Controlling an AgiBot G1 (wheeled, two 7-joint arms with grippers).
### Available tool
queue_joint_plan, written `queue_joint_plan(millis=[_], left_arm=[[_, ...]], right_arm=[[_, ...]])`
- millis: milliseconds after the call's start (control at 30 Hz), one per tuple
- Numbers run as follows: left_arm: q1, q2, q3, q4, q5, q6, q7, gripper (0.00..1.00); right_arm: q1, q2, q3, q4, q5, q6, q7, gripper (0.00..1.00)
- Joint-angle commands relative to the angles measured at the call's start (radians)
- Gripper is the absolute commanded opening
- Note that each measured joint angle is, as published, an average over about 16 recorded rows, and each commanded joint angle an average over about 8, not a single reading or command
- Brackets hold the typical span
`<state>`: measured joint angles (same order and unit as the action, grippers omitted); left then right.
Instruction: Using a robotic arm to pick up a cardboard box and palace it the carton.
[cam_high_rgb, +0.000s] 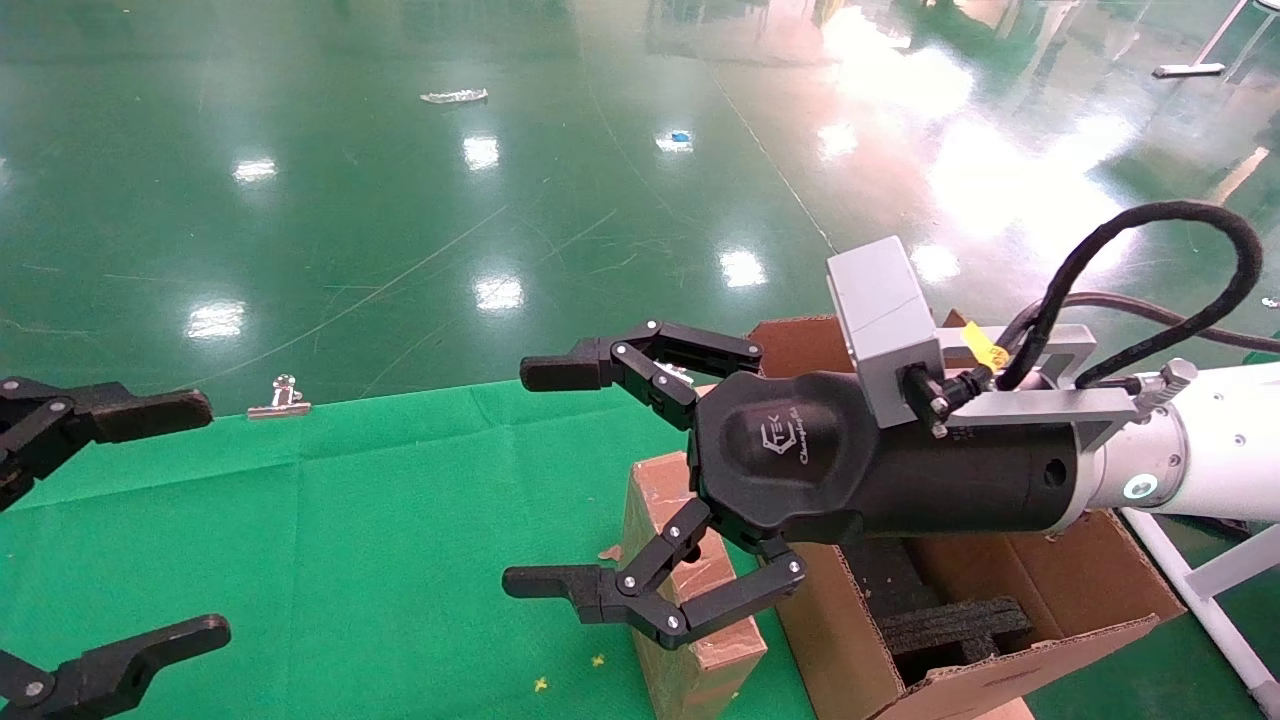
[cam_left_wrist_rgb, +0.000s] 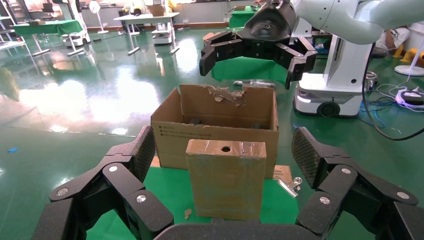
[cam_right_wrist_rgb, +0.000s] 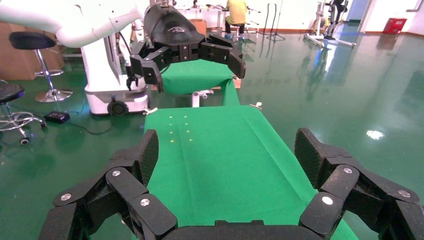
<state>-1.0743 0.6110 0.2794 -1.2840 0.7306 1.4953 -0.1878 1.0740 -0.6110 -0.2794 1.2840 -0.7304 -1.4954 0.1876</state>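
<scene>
Spread wide and empty, the right gripper (cam_high_rgb: 560, 480) on the robotic arm (cam_high_rgb: 1210, 455) hovers above the cardboard box (cam_high_rgb: 690, 600), which stands on the green cloth (cam_high_rgb: 350, 540) near the carton (cam_high_rgb: 1050, 600) at its 3 o'clock. The left gripper (cam_high_rgb: 120, 520), at 9 o'clock, also gapes. A careless descent could topple the upright box. "TEK" marks the right gripper's housing.

There were two hands, the left hand (cam_high_rgb: 110, 520) and the right hand (cam_high_rgb: 545, 475), both with fingers spread wide. One cardboard box (cam_high_rgb: 680, 570) stood beside one carton (cam_high_rgb: 1050, 600). Several metal binder clips (cam_high_rgb: 280, 398) lay on the one green-covered bench (cam_high_rgb: 350, 540).
</scene>
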Motion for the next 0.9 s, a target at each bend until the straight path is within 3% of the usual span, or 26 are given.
queue_joint_plan(millis=[33, 667, 900], left_arm=[[0.0, 0.0, 0.0, 0.0, 0.0, 0.0, 0.0, 1.0], [0.0, 0.0, 0.0, 0.0, 0.0, 0.0, 0.0, 1.0], [-0.001, 0.0, 0.001, 0.001, 0.0, 0.0, 0.001, 1.0]], right_arm=[[0.0, 0.0, 0.0, 0.0, 0.0, 0.0, 0.0, 1.0], [0.002, 0.001, -0.008, 0.009, -0.015, 0.005, 0.008, 1.0], [0.073, -0.015, -0.099, 0.06, -0.187, 0.004, 0.079, 1.0]])
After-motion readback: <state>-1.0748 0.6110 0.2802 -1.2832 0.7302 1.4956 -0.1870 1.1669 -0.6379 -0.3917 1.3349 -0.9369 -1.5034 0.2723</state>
